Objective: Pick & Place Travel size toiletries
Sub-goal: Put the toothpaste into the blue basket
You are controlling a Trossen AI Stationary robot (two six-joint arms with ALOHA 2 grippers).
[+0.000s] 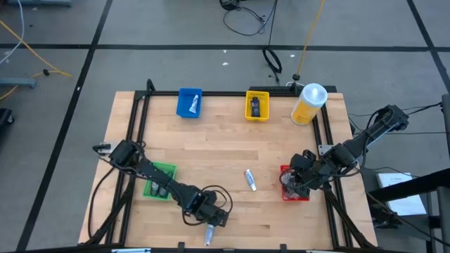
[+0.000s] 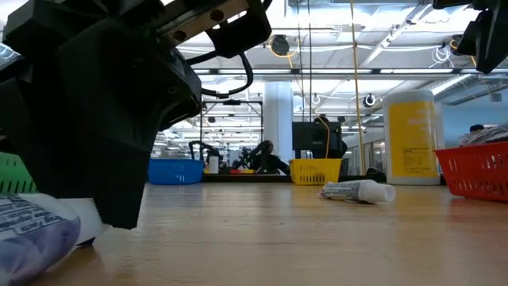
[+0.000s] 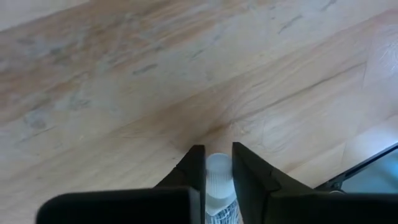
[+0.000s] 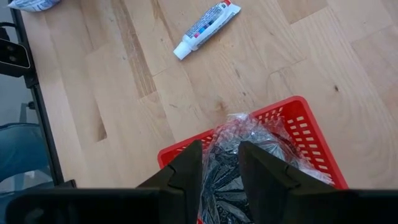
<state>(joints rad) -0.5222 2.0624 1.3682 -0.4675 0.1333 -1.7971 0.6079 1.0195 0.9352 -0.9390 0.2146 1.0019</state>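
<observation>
Toiletries sit scattered over the wooden table (image 1: 225, 151) and in its trays.

Largest first: table, w/ black frame rails along both sides. Left arm reaches from the left side diagonally across the green tray (image 1: 169, 171) toward the near edge, wrist angled low. Right arm comes in from the right side, bent at the elbow, wrist tipped down over the red tray (image 1: 284, 171).

Big yellow bottle (image 1: 308, 104) w/ white cap stands at the far right corner. Blue tray (image 1: 182, 96) and yellow tray (image 1: 249, 96) sit along the far edge; blue one holds a white tube (image 1: 194, 107), yellow one a small dark bottle (image 1: 256, 107). Green tray holds dark items, too small to tell apart.

Left gripper (image 3: 217, 168) is down at the near edge, fingers pinched either side of a white tube w/ a ribbed cap (image 3: 218, 177); both fingers sit right against the cap, so it is grasping that tube. In the high view the tube's body (image 1: 209, 234) pokes out toward the table edge.

Right gripper (image 4: 221, 165) hangs over the red tray, fingers part-way apart w/ crinkled clear wrap over dark stuff (image 4: 239, 134) between and below them; cannot tell if it grips the wrap or only hovers above.

Loose tube (image 1: 249, 179), white w/ blue and red print, lies flat on bare wood mid-table, between the two grippers and just left of the red tray, touching nothing.
</observation>
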